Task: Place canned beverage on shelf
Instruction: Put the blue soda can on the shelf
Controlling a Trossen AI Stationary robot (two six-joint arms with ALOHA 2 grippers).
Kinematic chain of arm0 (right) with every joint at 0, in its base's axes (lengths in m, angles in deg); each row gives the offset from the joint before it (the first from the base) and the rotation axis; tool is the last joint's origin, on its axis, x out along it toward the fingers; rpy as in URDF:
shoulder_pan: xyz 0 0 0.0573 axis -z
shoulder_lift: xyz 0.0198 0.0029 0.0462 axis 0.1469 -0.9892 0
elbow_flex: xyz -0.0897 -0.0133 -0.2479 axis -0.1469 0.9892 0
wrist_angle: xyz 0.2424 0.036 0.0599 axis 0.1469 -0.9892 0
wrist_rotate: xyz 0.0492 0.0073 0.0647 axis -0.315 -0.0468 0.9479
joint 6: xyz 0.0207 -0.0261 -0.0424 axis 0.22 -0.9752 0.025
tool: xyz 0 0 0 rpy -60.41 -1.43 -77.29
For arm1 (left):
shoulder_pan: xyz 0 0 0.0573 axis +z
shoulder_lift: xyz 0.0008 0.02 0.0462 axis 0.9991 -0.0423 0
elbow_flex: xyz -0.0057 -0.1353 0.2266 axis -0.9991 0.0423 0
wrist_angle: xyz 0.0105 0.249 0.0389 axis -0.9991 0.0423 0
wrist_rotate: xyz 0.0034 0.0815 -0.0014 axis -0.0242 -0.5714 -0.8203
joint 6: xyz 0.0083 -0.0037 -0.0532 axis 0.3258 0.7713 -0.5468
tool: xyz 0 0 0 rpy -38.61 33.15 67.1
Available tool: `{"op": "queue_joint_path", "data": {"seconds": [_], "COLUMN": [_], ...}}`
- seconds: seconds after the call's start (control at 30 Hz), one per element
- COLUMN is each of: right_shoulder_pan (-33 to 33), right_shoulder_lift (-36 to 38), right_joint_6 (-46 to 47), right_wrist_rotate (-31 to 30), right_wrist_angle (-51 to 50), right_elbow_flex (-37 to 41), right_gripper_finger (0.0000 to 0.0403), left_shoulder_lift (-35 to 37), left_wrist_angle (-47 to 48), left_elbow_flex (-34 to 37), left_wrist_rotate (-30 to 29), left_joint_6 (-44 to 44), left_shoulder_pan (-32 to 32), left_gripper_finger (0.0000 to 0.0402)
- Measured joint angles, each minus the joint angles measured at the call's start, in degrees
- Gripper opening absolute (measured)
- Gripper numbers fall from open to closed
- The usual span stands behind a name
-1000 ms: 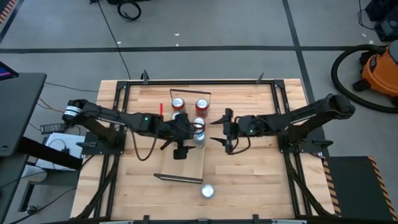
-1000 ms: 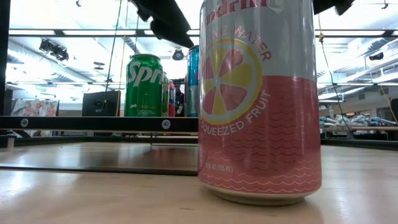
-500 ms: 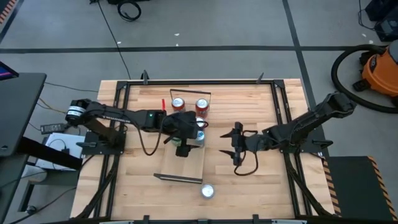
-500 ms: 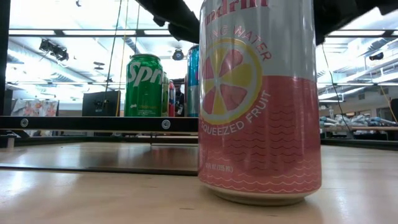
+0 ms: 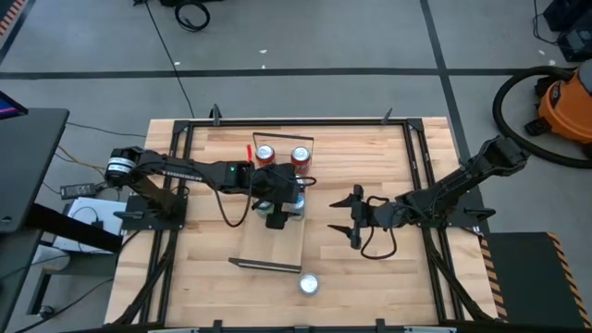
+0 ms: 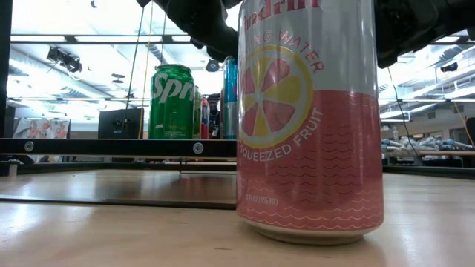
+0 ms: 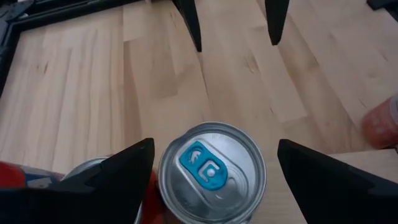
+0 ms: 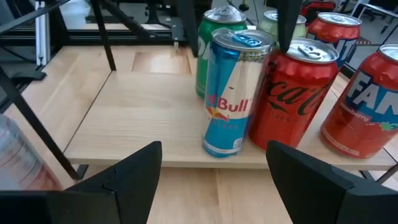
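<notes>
The shelf [image 5: 277, 242] is a light-wood plank with black wire ends, lying across the middle of the table. Several cans stand on its far half, among them a blue Red Bull can [image 8: 233, 93], a green Sprite can [image 8: 211, 46] and a red Coca-Cola can [image 8: 292, 93]. My left gripper [image 7: 216, 144] hangs open just over the Red Bull can's top [image 7: 211, 171], one finger on either side, touching nothing that I can see. My right gripper [image 5: 355, 217] is open over bare table right of the shelf, facing the cans. A pink-and-silver can [image 5: 308, 284] stands on the table near the front edge.
A black frame [image 5: 296, 121] runs round the tabletop. The shelf's near half [image 8: 143, 124] is bare wood. In the low view the pink can [image 6: 308, 126] fills the foreground, with the Sprite can [image 6: 171, 100] behind it.
My right gripper has drawn back from the shelf toward the table's right and near edges, sunk lower and rolled about its own line. My left gripper has shifted a little toward the right over the cans and rolled. The cans have stayed where they were.
</notes>
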Motion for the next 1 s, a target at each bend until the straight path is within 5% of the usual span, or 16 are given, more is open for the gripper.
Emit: {"op": "queue_joint_path", "data": {"seconds": [0.63,1.0], "right_shoulder_pan": [0.0,0.0], "right_shoulder_lift": [0.0,0.0], "right_joint_6": [-0.4,0.4], "right_wrist_rotate": [0.1,0.8], "right_wrist_angle": [0.5,0.5], "right_elbow_flex": [0.0,0.0], "right_gripper_finger": [0.0299,0.0299], "left_shoulder_lift": [0.0,0.6], "left_wrist_angle": [1.7,5.2], "left_elbow_flex": [0.0,-0.1], "left_wrist_rotate": [-0.7,-12.1], "left_joint_6": [-4.9,-12.8], "left_shoulder_pan": [-0.2,-4.7], "left_gripper_finger": [0.0254,0.0258]}}
